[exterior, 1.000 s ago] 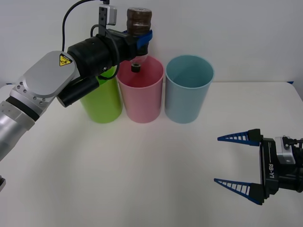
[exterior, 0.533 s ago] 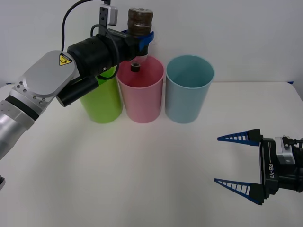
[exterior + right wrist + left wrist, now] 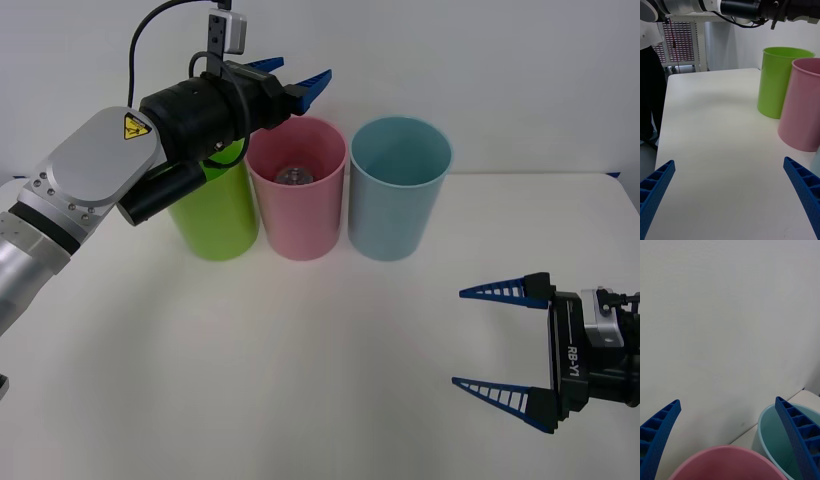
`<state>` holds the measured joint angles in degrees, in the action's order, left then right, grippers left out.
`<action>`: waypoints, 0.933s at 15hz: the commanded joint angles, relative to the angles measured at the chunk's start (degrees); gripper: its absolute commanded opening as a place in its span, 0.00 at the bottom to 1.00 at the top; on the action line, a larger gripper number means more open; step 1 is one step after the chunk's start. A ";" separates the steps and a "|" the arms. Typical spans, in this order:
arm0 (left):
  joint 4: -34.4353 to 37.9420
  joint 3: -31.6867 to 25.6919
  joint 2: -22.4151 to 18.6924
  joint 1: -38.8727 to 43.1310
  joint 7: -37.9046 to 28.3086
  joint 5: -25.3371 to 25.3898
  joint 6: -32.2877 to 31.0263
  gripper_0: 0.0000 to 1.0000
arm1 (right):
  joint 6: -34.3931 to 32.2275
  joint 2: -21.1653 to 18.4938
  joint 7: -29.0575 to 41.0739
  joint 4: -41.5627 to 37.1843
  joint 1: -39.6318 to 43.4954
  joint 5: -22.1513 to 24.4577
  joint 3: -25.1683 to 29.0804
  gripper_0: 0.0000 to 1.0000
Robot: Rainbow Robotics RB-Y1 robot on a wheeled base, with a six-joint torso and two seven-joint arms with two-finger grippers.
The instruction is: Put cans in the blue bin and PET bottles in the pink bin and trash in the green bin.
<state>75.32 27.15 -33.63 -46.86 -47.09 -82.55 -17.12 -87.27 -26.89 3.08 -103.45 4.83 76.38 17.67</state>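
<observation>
Looking down through the front view, I see my left gripper (image 3: 290, 80) held above the rear rim of the pink bin (image 3: 297, 205), its blue fingers spread wide and holding nothing. The PET bottle (image 3: 293, 176) lies down inside the pink bin, only its clear end showing past the rim. The green bin (image 3: 215, 220) stands just to the left of the pink one, partly behind my left arm, and the blue bin (image 3: 400, 205) just to its right; the three form a row at the far side of the white table (image 3: 300, 370). My right gripper (image 3: 505, 350) sits low near the table's front right, well apart from the bins, fingers spread and empty.

From the right wrist view, the green bin (image 3: 784, 80) and pink bin (image 3: 803, 105) stand side by side on the table.

From the left wrist view, the spread fingers (image 3: 795, 435) frame the pink rim (image 3: 730, 463) and the blue bin's mouth (image 3: 771, 431) below.
</observation>
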 commanded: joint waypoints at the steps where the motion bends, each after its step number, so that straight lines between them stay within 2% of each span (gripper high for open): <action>1: 0.09 -0.08 -0.29 0.01 0.68 0.46 -1.77 0.89 | 0.00 0.00 0.00 0.00 0.00 0.00 0.00 1.00; 3: 1.32 -0.08 -2.84 0.10 2.18 3.54 -5.82 0.96 | 0.00 0.00 0.00 0.00 0.00 0.00 0.00 1.00; 5: 2.38 -0.08 -6.01 0.80 6.39 9.25 -8.81 0.98 | 0.00 0.00 0.00 0.00 0.00 0.00 0.00 1.00; 10: 12.84 -1.23 -16.47 7.92 10.26 19.54 -9.33 1.00 | 0.00 0.00 0.00 0.00 0.00 0.00 0.00 1.00; 12: 18.99 -5.71 -19.72 14.07 10.97 20.68 -10.39 1.00 | 0.00 0.00 0.00 0.00 0.00 0.00 0.00 1.00; 14: 21.80 -12.74 -20.42 19.44 11.49 20.06 -16.98 1.00 | 0.00 0.00 0.00 0.00 0.00 0.00 0.00 1.00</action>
<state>96.18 16.96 -53.96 -29.35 -35.83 -62.14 -31.66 -87.28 -26.89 3.08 -103.45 4.84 76.38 17.67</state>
